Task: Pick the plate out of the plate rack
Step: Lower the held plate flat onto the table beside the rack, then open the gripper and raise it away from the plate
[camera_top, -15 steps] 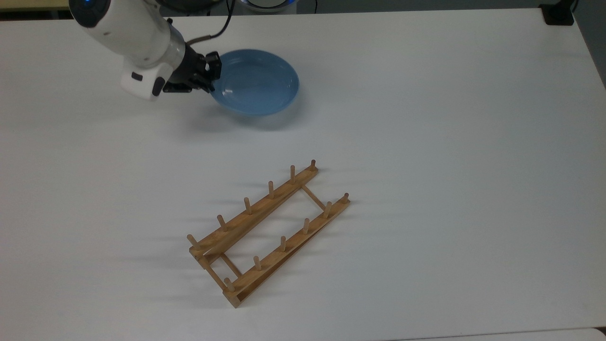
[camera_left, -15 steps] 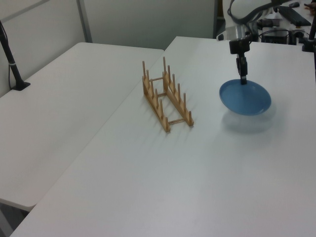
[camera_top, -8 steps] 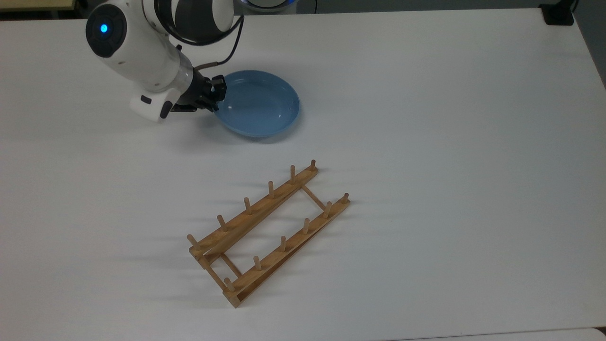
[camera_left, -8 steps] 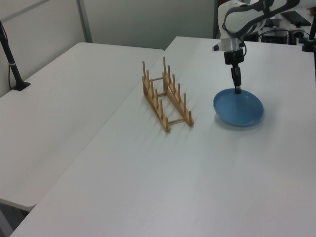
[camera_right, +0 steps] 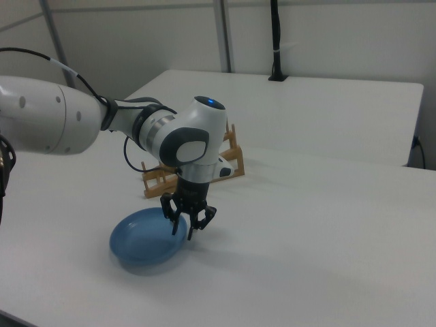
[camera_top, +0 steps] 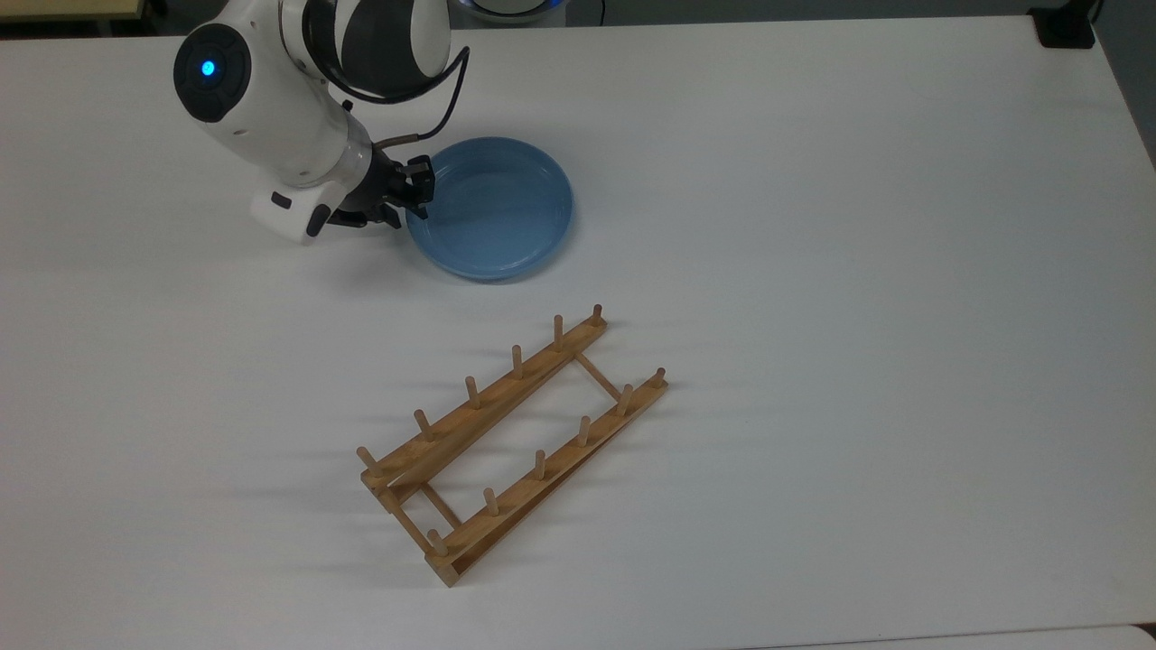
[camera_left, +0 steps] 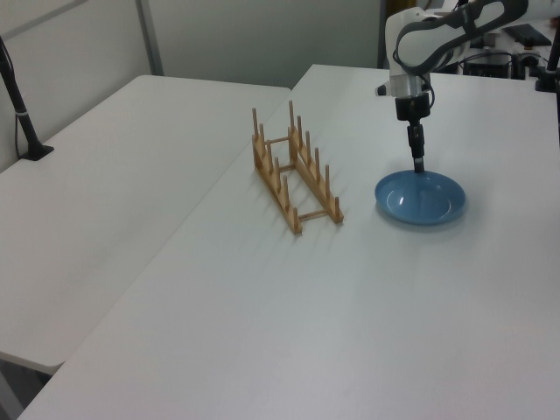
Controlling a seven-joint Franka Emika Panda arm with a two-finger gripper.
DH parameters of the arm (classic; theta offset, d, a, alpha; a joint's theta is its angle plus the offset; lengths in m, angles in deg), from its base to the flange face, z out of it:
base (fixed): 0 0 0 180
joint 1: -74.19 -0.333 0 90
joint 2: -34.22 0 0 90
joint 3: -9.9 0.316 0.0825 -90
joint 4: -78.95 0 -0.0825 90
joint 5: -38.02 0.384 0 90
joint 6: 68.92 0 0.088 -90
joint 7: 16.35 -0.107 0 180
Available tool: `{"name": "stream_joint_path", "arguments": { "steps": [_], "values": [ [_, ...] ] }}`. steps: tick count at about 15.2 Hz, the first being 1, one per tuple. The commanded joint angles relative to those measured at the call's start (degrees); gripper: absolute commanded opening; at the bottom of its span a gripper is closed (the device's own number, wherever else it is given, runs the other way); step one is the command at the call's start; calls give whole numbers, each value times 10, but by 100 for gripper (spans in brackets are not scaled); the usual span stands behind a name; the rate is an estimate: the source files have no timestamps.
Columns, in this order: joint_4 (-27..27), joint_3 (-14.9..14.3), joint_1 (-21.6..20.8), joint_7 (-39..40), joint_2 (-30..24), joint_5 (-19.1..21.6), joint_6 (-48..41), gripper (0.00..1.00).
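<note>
1. The black two-finger gripper has come lower than a second ago, standing at the top view's left rim of the plate, its fingers now spread apart astride that rim.
2. The round light-blue glossy plate, earlier lifted and tilted, now lies flat on the white table.
3. The long light-brown wooden plate rack has not moved, empty, nearer in the top view, well apart.
</note>
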Motion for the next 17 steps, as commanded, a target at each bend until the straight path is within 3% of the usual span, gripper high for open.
{"name": "stream_joint_path", "arguments": {
  "steps": [1,3,10,14,17],
  "values": [
    [10,-3,-5,-18,-23,11,12,100],
    [2,-3,-4,-43,-47,12,6,100],
    [-42,0,-18,-287,-162,6,-41,100],
    [-93,-1,-22,-359,-202,6,-132,100],
    [-105,-9,-62,-390,-220,4,-158,100]
  ]
}}
